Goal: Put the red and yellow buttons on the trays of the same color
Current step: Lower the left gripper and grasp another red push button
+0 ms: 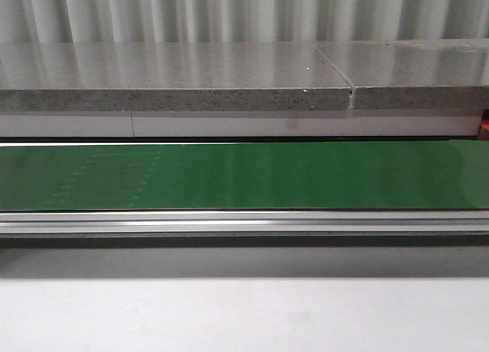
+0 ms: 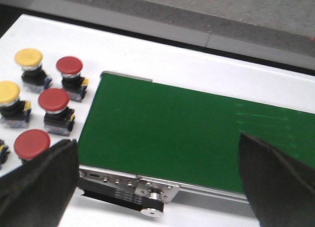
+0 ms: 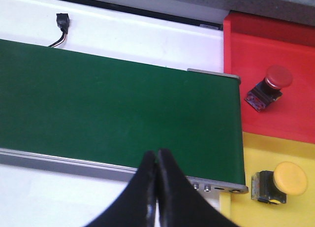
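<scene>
Five buttons and part of a sixth wait at the left edge of the left wrist frame: three red, nearest one (image 2: 31,143), and two yellow (image 2: 28,57), all upright, caps up, long axis vertical. The left gripper (image 2: 157,182) hangs wide over the green belt (image 2: 172,133). Best to descend over one cap and clamp the body squarely. The right gripper (image 3: 156,187) is pinched closed, empty, beside the red tray (image 3: 295,113) and yellow tray (image 3: 295,153), each holding an upright button.

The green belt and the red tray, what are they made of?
The green belt looks like smooth rubber or plastic sheet with a matte finish: it lies flat and shows only a soft sheen. The red tray looks like hard plastic, evenly coloured with a raised edge. Neither can be told for sure from looks alone.
</scene>
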Controlling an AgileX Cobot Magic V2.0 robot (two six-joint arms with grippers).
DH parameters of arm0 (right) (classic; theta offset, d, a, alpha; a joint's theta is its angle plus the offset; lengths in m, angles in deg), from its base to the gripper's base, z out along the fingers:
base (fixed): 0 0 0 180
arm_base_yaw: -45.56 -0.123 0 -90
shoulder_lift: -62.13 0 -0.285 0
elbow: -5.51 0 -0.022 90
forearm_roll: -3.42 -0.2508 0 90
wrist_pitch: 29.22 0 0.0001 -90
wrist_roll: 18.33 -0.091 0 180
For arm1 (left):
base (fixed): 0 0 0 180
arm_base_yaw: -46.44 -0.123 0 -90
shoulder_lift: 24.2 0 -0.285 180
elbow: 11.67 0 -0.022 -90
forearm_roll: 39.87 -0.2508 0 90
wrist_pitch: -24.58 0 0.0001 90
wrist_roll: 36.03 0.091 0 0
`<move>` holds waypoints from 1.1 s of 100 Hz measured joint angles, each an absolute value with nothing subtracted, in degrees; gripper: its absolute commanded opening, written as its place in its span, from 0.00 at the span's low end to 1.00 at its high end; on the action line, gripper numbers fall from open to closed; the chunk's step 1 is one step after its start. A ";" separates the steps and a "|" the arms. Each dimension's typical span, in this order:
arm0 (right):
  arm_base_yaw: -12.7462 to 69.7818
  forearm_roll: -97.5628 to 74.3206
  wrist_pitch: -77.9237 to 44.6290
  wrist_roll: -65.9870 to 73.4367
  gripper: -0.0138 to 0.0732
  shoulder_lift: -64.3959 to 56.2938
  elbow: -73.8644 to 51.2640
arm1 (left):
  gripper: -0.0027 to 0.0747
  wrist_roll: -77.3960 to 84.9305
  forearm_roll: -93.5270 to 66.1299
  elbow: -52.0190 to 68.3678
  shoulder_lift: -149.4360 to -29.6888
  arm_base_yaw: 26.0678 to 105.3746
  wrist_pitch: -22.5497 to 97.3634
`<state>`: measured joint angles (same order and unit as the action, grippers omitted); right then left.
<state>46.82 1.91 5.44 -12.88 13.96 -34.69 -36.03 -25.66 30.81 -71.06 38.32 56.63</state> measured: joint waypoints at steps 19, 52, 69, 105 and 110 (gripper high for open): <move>46.82 1.91 5.44 -12.88 0.08 13.96 -34.69 | 0.82 -37.65 -25.41 27.37 -83.06 30.58 56.40; 46.82 1.91 5.44 -12.88 0.08 13.96 -34.69 | 0.82 -37.87 -25.29 25.32 -98.20 22.77 56.14; 46.82 1.91 5.44 -12.88 0.08 13.96 -34.69 | 0.82 -37.87 -23.38 25.19 -103.37 21.02 54.34; 46.82 1.91 5.44 -12.88 0.08 13.96 -34.69 | 0.82 -37.92 -22.29 22.62 -112.23 20.66 51.44; 46.82 1.91 5.44 -12.88 0.08 13.96 -34.69 | 0.82 -37.92 -22.29 21.72 -113.75 20.66 51.44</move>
